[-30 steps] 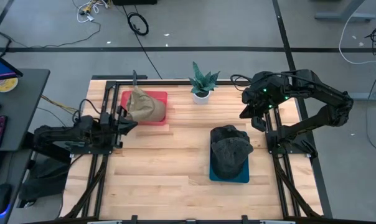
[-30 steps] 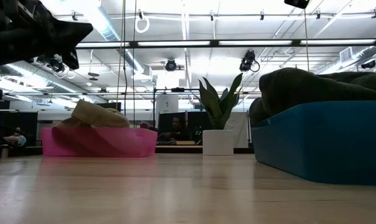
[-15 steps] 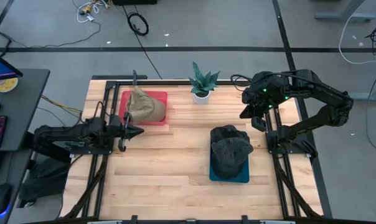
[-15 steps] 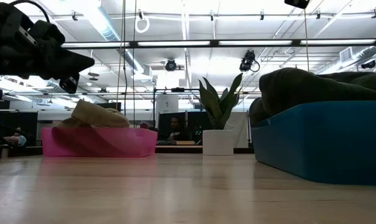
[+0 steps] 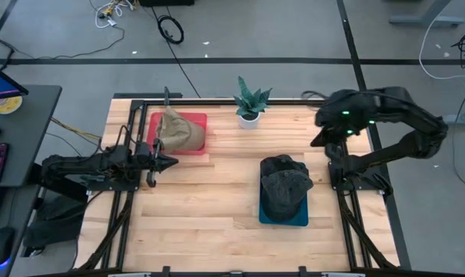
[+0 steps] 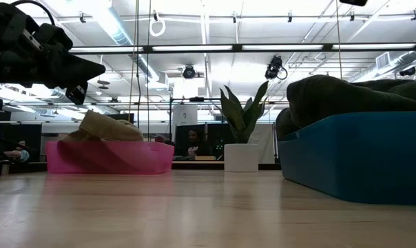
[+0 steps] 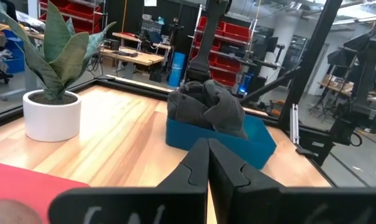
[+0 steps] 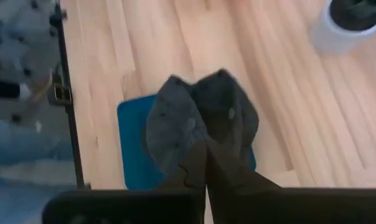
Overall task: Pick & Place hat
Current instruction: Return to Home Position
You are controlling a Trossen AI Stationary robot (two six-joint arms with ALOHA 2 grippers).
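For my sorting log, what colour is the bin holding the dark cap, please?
The bin is blue, clearest in the low view.

Brown cap [image 5: 178, 131] heaped in pink bin [image 5: 199, 118]; black cap [image 5: 285, 185] in blue bin [image 5: 282, 219]

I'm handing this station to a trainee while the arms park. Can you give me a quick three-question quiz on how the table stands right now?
1. True or false: the brown cap lies in the pink bin.
2. Which bin holds the black cap? A pink, B blue, C neither.
3. Fill in: the left gripper and the right gripper are both ___ and hold nothing.

Key: 1 true. 2 B, the blue bin. 3 shut.
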